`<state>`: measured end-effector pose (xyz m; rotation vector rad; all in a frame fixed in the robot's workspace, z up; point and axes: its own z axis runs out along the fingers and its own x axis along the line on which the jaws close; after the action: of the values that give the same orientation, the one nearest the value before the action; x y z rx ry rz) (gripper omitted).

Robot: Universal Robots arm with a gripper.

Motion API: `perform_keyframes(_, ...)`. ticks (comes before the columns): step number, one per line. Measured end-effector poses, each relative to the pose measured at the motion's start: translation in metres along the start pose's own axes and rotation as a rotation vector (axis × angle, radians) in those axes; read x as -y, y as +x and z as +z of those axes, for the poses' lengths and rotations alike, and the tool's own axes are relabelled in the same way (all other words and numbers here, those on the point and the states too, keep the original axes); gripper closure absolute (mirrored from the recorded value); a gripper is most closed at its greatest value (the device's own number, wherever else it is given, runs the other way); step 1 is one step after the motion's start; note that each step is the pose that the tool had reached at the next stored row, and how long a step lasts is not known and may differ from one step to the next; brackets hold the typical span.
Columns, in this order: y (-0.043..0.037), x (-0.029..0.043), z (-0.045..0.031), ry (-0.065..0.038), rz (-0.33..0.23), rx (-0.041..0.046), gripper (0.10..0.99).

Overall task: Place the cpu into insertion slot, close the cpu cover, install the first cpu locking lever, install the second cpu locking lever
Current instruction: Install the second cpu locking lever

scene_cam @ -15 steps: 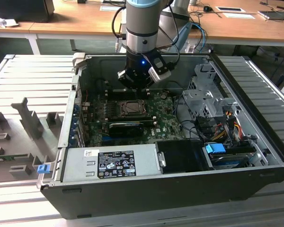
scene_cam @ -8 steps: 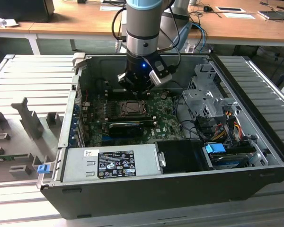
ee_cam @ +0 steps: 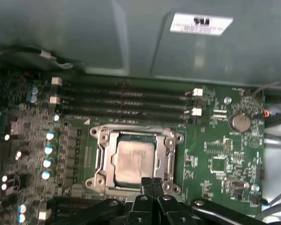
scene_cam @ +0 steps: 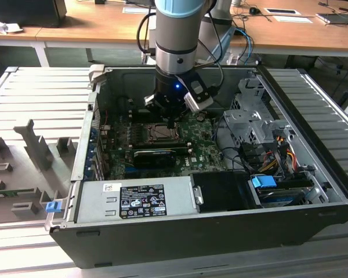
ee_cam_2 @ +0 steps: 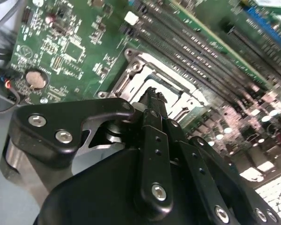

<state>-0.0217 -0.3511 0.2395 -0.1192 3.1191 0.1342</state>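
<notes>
The cpu (ee_cam: pixel 133 159), a pale square chip, lies flat in the insertion slot (scene_cam: pixel 159 132) on the green motherboard (ee_cam: pixel 215 159). The silvery cpu cover (ee_cam: pixel 170 155) lies down around it, framing the chip through its window. My gripper (ee_cam: pixel 152 181) hangs at the slot's edge, its black fingers pressed together and shut, with nothing seen between them. In the second wrist view the gripper (ee_cam_2: pixel 152 93) has its tips just over the metal frame (ee_cam_2: pixel 131 89). In the exterior view the gripper (scene_cam: pixel 173 121) reaches down into the open computer case above the slot.
Long memory slots (ee_cam: pixel 126 101) run beside the socket and a coin battery (ee_cam: pixel 240 122) sits on the board. A long black card (scene_cam: pixel 153 156), the power supply (scene_cam: pixel 133 200), a drive cage (scene_cam: pixel 252 121) with cables (scene_cam: pixel 278 150) and the case walls (scene_cam: pixel 90 133) hem the arm in.
</notes>
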Motion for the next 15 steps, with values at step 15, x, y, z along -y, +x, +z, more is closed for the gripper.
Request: perform_keyframes(15, 0.012, 0.0318, 0.0018, -0.061, 0.001, 0.0036, 0.98)
